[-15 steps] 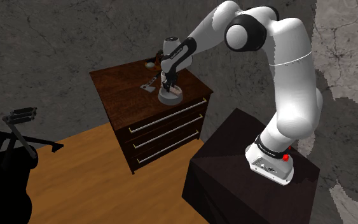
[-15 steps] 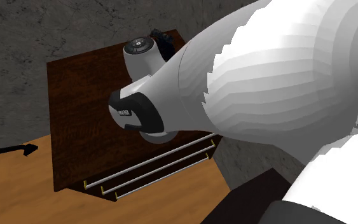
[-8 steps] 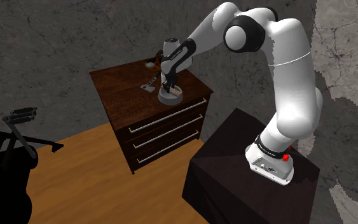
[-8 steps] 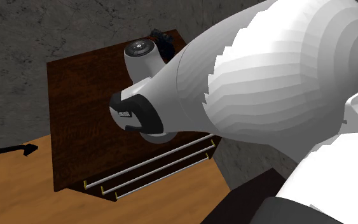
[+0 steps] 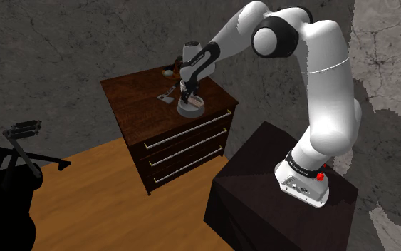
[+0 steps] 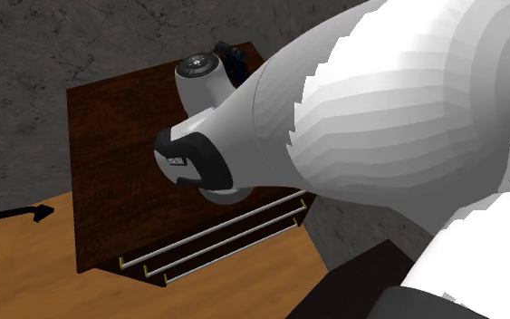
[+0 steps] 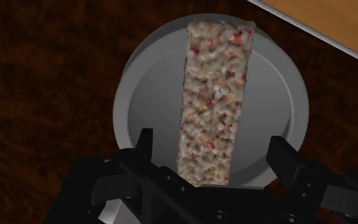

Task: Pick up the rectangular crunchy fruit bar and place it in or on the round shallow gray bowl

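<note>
Since a second ago the arm has barely shifted, and the gripper (image 7: 212,139) hangs over the dark wooden dresser (image 7: 44,95) as before. Its jaws stand released, each clear of the fruit bar (image 7: 217,95) between them. The bar lies across the gray bowl (image 7: 147,83), apparently resting in it.

A white Franka arm (image 5: 328,100) with smooth rounded shells, dark joint collars (image 5: 273,37) and an all-black two-finger gripper (image 7: 212,143) (a small red button (image 5: 320,175) sits at its dark-banded base)
</note>
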You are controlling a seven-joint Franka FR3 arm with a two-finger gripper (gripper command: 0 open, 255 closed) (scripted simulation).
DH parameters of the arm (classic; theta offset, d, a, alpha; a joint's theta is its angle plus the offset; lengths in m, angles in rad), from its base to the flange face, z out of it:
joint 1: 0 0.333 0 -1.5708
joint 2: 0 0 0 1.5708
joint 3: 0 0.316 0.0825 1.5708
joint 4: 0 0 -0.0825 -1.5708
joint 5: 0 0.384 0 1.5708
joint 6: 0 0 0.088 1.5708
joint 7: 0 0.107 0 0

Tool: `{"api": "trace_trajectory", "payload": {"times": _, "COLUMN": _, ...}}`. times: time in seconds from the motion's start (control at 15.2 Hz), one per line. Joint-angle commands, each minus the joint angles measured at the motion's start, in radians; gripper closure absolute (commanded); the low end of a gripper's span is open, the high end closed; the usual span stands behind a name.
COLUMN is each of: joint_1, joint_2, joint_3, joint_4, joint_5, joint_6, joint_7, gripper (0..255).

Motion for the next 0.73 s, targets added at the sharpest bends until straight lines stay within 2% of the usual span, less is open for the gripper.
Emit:
{"api": "trace_trajectory", "payload": {"times": 0.0, "joint_1": 0.003, "joint_2": -0.04, "joint_3": -0.004, "joint_4": -0.009, "joint_5": -0.004, "joint_6": -0.03, "joint_7": 0.001, "gripper": 0}}
{"api": "trace_trajectory", "payload": {"times": 0.13, "joint_1": 0.008, "joint_2": -0.084, "joint_3": -0.008, "joint_4": -0.015, "joint_5": -0.009, "joint_6": -0.069, "joint_7": 0.005, "gripper": 0}}
{"api": "trace_trajectory", "payload": {"times": 0.66, "joint_1": 0.008, "joint_2": -0.084, "joint_3": -0.008, "joint_4": -0.015, "joint_5": -0.009, "joint_6": -0.069, "joint_7": 0.005, "gripper": 0}}
